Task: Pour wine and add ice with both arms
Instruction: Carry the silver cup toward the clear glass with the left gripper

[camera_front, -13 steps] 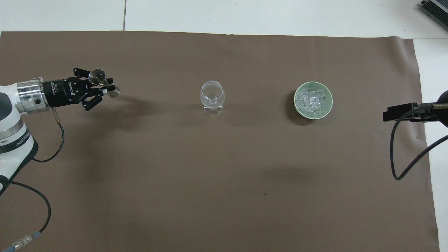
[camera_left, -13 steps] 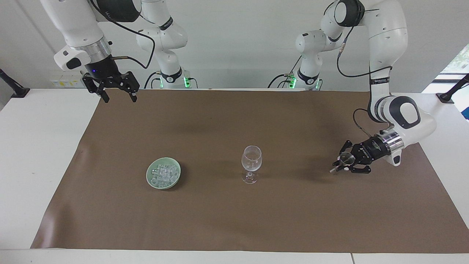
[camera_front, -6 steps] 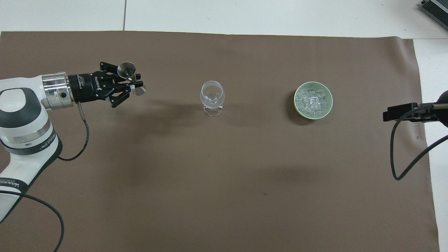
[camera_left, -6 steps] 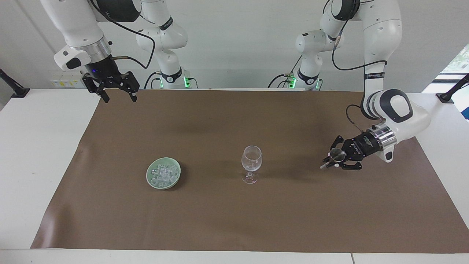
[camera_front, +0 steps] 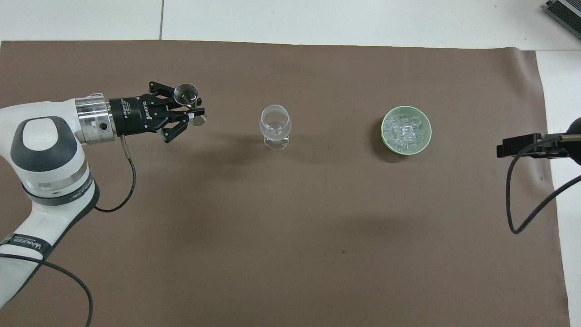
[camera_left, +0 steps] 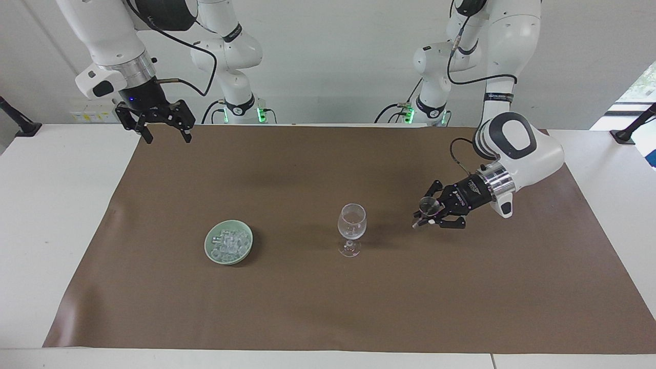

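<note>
A clear wine glass stands upright in the middle of the brown mat. My left gripper is shut on a small metal measuring cup, held above the mat toward the left arm's end, beside the glass and apart from it. The ice, several small clear cubes, lies in a pale green dish beside the glass toward the right arm's end. My right gripper hangs open above the mat's edge toward the right arm's end; the overhead view shows only part of its hand.
The brown mat covers most of the white table. A black clamp stand sits at the table's corner toward the left arm's end, and another toward the right arm's end.
My left arm has carried the measuring cup over the mat toward the wine glass, still shut on it. The right arm, the glass and the dish have not moved.
</note>
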Controlling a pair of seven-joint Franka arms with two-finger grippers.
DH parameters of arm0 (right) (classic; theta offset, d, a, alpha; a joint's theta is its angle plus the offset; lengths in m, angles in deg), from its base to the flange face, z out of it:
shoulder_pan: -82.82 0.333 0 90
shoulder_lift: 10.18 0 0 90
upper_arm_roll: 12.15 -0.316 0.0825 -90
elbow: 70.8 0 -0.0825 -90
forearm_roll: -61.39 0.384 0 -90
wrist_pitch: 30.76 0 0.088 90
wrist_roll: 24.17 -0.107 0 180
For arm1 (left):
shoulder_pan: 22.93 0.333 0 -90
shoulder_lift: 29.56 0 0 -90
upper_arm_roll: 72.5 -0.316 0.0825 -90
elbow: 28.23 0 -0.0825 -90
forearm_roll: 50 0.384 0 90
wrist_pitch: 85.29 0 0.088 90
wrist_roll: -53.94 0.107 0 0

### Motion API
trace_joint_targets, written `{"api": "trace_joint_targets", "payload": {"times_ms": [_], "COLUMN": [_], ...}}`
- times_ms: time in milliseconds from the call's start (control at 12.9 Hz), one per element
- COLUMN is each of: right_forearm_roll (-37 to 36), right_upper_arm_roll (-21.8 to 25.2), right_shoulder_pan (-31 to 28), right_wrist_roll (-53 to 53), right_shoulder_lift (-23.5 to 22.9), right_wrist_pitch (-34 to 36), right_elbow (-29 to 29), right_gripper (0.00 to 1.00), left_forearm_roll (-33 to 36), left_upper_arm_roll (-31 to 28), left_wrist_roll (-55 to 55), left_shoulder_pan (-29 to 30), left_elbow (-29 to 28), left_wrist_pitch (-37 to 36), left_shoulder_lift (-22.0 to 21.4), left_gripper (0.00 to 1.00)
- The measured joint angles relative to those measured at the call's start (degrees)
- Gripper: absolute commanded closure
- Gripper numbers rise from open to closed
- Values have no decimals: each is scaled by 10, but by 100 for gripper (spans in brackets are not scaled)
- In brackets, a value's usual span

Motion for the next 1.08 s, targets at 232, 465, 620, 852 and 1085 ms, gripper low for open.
{"api": "trace_joint_targets", "payload": {"times_ms": [232,465,620,852,1085], "right_forearm_roll": [0,0,0,0,0], "right_upper_arm_roll": [0,0,0,0,0], "right_shoulder_pan": [0,0,0,0,0], "right_wrist_roll": [0,0,0,0,0], "right_shoulder_lift": [0,0,0,0,0], "right_wrist_pitch": [0,0,0,0,0], "right_elbow": [0,0,0,0,0], "right_gripper": [0,0,0,0,0], "left_forearm_roll": [1,1,1,1,1], "left_upper_arm_roll": [13,35,54,74,88], "left_wrist_roll": [9,17,18,18,18], "left_shoulder_pan": [0,0,0,-1,-1], "left_elbow": [-3,-7,-11,-15,-17], "left_wrist_pitch": [5,29,56,84,102], "left_shoulder_lift": [-8,-8,-8,-9,-13], "left_gripper": [100,100,100,100,100]}}
